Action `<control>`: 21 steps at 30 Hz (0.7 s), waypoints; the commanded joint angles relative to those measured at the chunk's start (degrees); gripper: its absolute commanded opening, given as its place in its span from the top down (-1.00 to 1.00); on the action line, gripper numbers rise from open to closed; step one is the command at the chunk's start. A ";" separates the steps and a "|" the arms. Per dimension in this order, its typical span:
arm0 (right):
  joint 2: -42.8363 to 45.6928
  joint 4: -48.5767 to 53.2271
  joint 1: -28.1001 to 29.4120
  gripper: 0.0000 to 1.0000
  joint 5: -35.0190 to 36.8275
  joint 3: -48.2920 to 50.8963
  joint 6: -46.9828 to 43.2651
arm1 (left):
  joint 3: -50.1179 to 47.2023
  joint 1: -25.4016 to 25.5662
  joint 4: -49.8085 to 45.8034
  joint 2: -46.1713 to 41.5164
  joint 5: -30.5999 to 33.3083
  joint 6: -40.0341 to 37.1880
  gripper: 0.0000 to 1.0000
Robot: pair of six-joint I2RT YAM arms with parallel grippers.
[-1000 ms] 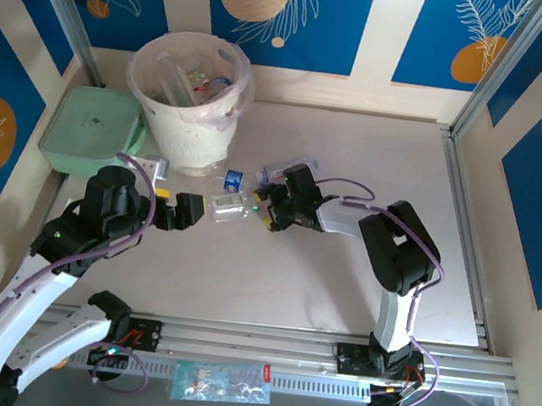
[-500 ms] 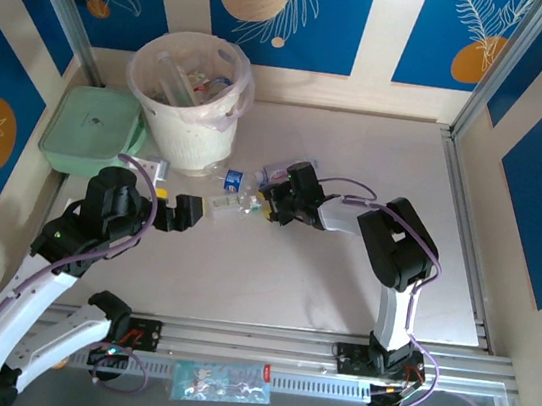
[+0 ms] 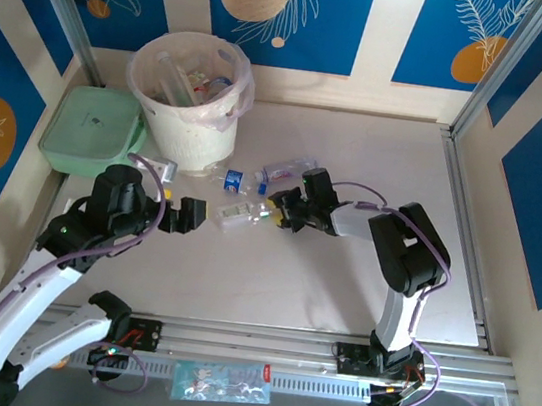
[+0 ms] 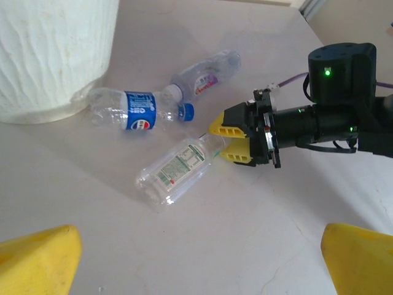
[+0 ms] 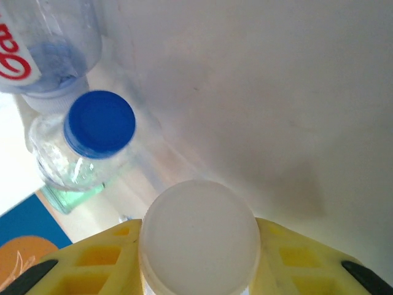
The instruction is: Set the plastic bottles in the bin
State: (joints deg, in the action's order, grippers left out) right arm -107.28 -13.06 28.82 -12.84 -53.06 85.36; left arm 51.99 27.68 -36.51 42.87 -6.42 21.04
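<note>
Left wrist view: the right gripper point(image 4: 236, 140) pinches only the cap end of the green-labelled clear bottle point(image 4: 178, 169), which lies near the bin point(image 4: 49, 55). So shallow a hold could slip on lifting. The left gripper point(image 3: 189, 214) gapes empty.

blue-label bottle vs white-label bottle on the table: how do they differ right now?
Label: the blue-label bottle has a blue wrap, the white-label bottle a white one with green print. Cap: blue on the blue-label bottle, whitish on the white-label bottle. State: the blue-label bottle lies free near the bin; the white-label bottle's cap end is clamped in the right pincer. Both are clear and lie on their sides.
</note>
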 commanded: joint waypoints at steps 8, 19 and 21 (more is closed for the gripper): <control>14.07 4.04 -6.14 0.33 -12.96 8.83 -16.67 | 0.12 0.88 -1.37 6.74 -12.83 -3.95 -0.99; 32.79 15.83 -11.36 0.32 -22.39 6.91 -31.14 | 8.52 1.54 -0.28 19.10 -28.35 -2.03 -0.98; 34.77 17.57 -11.75 0.32 -25.55 5.60 -32.41 | 9.19 2.05 2.07 21.08 -32.54 -0.32 -0.99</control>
State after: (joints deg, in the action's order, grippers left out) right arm -75.66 -0.21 17.72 -31.40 -44.97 58.37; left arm 58.98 28.64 -36.99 62.17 -29.63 19.33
